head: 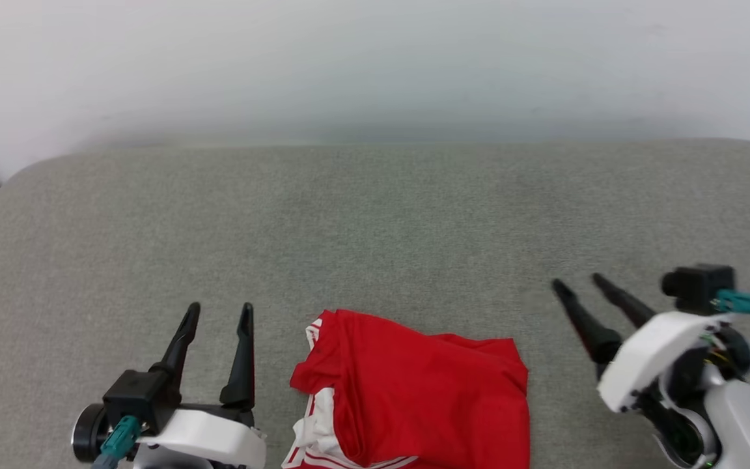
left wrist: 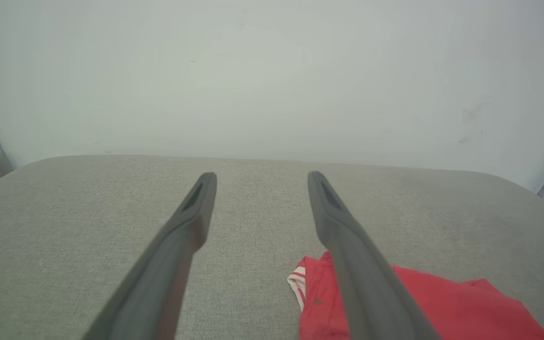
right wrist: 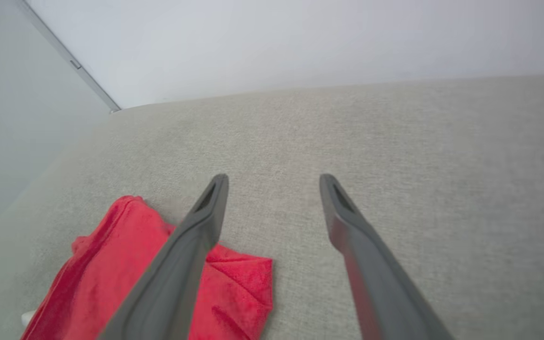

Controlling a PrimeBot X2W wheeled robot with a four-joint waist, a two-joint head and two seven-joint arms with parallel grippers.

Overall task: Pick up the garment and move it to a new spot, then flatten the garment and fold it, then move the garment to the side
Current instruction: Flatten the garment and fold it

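The garment (head: 414, 391) lies on the padded surface (head: 375, 221), near its front edge, at 6 o'clock in the head view. The left gripper (head: 220, 307) stands at the garment's 9 o'clock, just beside it but not touching. The right gripper (head: 577, 280) stands at the garment's 2 o'clock, also apart from it. The wall (head: 375, 65) rises behind the surface, at 12 o'clock.

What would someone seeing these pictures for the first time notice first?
The red garment stands out, lying rumpled at the near edge of the grey fabric surface in the head view. The left gripper and right gripper flank it on either side, jaws open and holding nothing.
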